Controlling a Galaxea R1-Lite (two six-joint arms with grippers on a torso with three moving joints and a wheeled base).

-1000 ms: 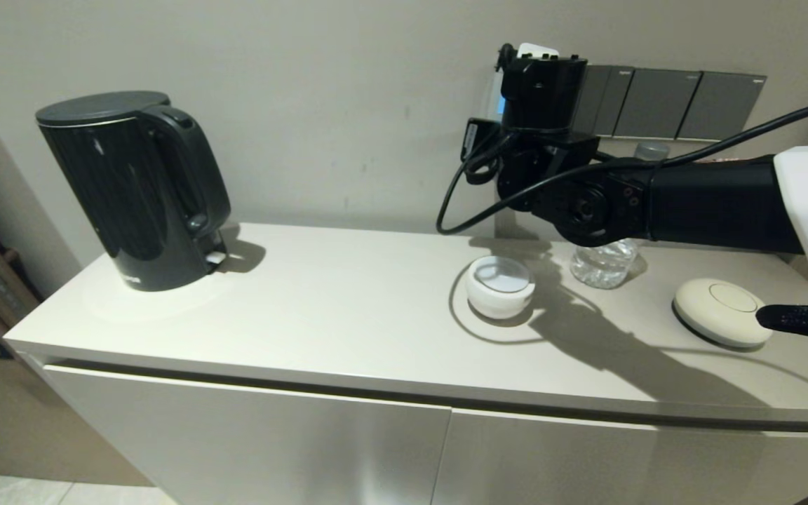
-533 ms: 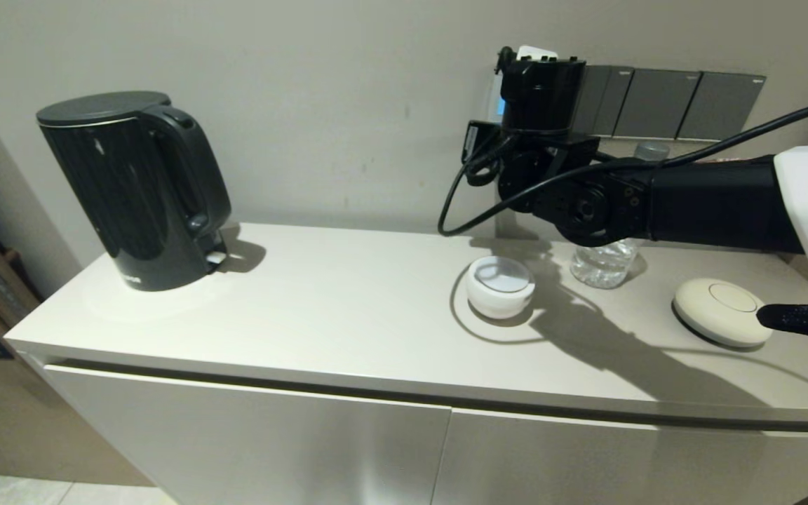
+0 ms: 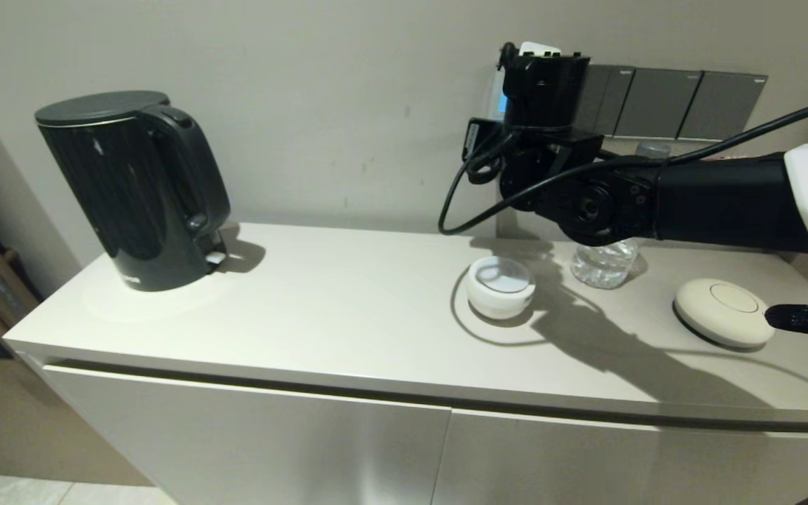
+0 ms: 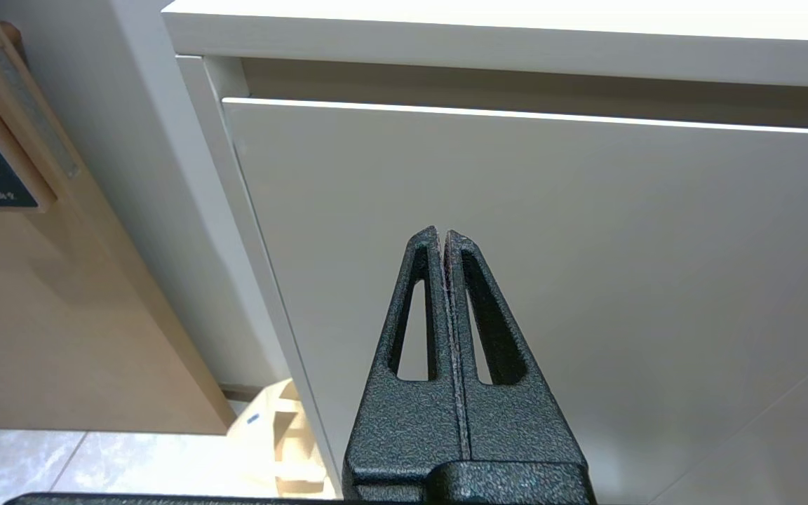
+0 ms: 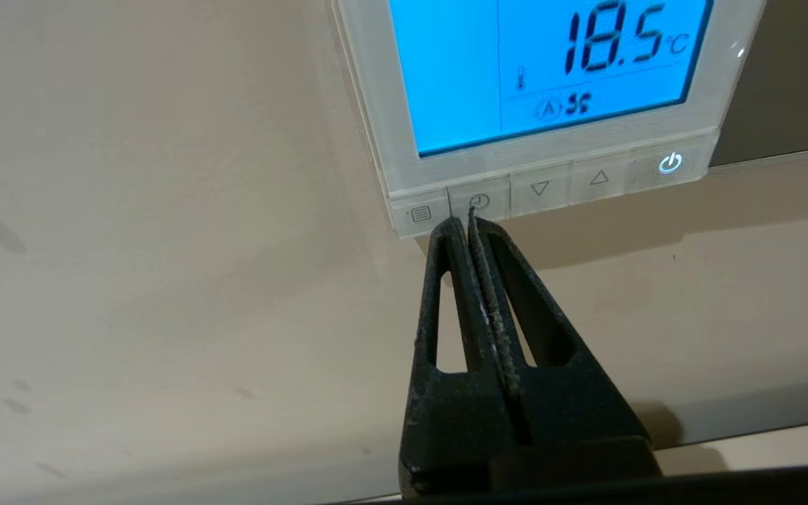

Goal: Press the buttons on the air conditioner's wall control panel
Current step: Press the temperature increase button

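Observation:
The wall control panel has a white frame and a glowing blue screen reading 18.5 °C. A row of pale buttons runs along its lower edge: menu, clock, down arrow, up arrow and a lit power button. My right gripper is shut, with its tips at the panel's lower edge between the menu and clock buttons. In the head view my right wrist hides most of the panel. My left gripper is shut and empty, low in front of the cabinet door.
Dark grey switch plates sit on the wall right of the panel. On the cabinet top stand a black kettle, a white bowl, a water bottle and a cream round disc.
My right arm has shifted very slightly to the right at the panel. Nothing else has moved.

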